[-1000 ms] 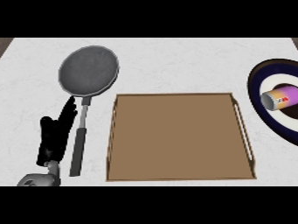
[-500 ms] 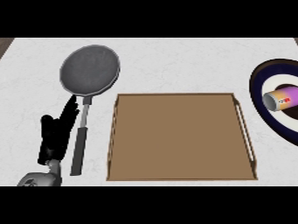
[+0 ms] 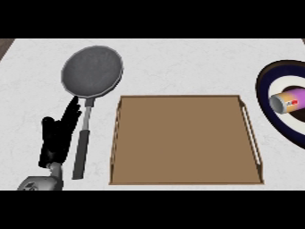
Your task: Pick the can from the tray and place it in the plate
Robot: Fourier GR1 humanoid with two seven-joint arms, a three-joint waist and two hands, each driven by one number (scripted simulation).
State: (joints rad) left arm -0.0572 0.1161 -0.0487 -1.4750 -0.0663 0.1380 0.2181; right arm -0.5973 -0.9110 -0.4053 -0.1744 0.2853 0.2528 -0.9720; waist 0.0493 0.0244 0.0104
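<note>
Purple-banded can (image 3: pixel 290 100) lies on its side in the plate (image 3: pixel 273 77), so placing looks done; the tray (image 3: pixel 181 138) holds nothing. Left hand (image 3: pixel 57 136) rests open, fingers straight, beside the pan (image 3: pixel 92 71) handle. Right hand's out of view, plate's cut off at the edge.

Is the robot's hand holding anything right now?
No. The left hand rests open beside the pan handle, holding nothing. The can already lies on the plate.

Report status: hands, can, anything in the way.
Left hand open, resting beside pan handle; right hand unseen. Can lying in plate. Tray bare.
</note>
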